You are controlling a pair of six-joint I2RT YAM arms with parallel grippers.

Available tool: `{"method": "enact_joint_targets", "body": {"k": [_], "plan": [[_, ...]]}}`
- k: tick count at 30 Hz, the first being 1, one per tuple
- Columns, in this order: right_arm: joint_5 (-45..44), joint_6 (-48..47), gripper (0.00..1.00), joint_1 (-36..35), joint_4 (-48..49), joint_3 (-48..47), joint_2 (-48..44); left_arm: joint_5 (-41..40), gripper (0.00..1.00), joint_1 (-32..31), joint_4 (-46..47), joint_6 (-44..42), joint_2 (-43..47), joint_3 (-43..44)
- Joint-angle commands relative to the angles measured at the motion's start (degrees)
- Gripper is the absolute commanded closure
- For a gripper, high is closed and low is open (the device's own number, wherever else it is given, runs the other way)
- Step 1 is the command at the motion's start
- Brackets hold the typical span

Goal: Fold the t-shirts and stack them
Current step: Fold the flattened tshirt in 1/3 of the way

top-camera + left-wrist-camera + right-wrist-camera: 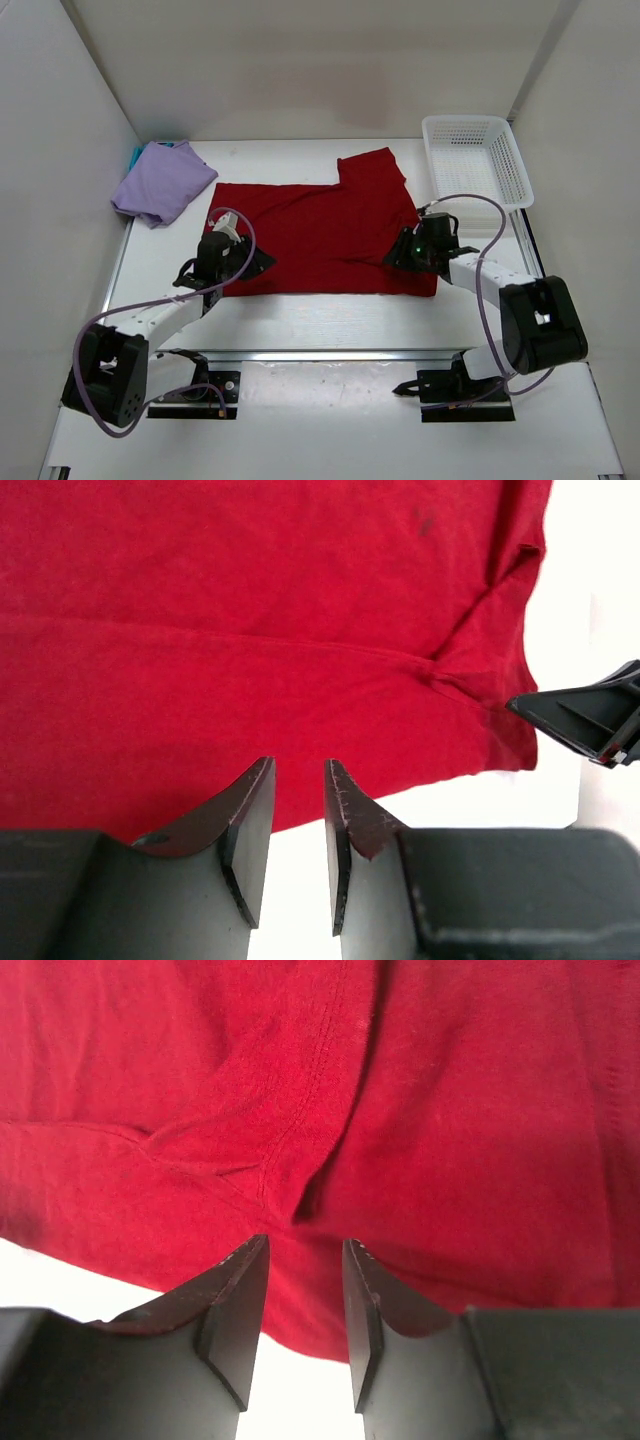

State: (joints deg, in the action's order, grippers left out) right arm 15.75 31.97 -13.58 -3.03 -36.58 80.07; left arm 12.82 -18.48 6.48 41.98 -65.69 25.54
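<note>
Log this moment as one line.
red shirt: laid out | left gripper: open, shirt edge | right gripper: open, shirt edge | lavender shirt: far left

**Plain Colours on a White Table**

The red t-shirt (320,235) was plain bright red against the white table (330,325). At the far left corner lay the plain pale lavender t-shirt (163,182), with a sliver of the teal t-shirt (134,156) at its edge. The mesh basket (475,155) at the far right corner was white. The left gripper (298,765) and right gripper (305,1242) were black, and their cables (488,290) were purple.

text: none legible | labels, brands: none legible | numbers, signs: none legible | views: all three
</note>
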Motion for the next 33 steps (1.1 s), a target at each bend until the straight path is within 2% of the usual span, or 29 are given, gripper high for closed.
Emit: {"method": "enact_joint_targets", "body": {"k": [1, 7, 18, 20, 22, 25, 28, 30, 33], "plan": [[1.7, 0.9, 0.66, -1.0, 6.3, -2.4, 2.1, 0.1, 0.63, 0.1, 4.3, 0.6, -0.8, -1.5], [3.8, 1.5, 0.66, -1.8, 8.0, -2.5, 5.5, 0.5, 0.63, -1.5, 6.0, 1.1, -1.5, -3.5], [1.8, 2.0, 0.7, -1.5, 5.3, -5.3, 9.3, 1.8, 0.65, 0.8, 6.8, 1.4, -1.0, -4.3], [1.8, 1.8, 0.8, -1.6, 5.0, -5.8, 9.5, 1.7, 0.64, 1.2, 6.9, 1.4, -1.0, -4.4], [1.3, 1.7, 0.94, -2.1, 4.8, -6.4, 9.6, 1.6, 0.65, 0.9, 7.1, 1.6, -1.0, -4.3], [0.7, 1.0, 1.0, -2.5, 3.0, -12.3, 12.1, 1.9, 0.65, 0.9, 7.3, 1.8, -1.2, -4.5], [0.5, 0.0, 1.0, -4.1, -0.6, -19.3, 17.2, 1.8, 0.65, 0.6, 7.4, 2.1, -1.1, -4.9], [-0.5, -1.7, 0.98, -6.3, -3.7, -27.9, 22.3, 1.6, 0.65, 0.9, 7.1, 2.0, -1.0, -4.6], [-0.1, -2.3, 0.82, -7.8, -7.9, -36.3, 26.6, 1.3, 0.65, 0.5, 6.8, 2.5, -0.3, -4.9]]}}
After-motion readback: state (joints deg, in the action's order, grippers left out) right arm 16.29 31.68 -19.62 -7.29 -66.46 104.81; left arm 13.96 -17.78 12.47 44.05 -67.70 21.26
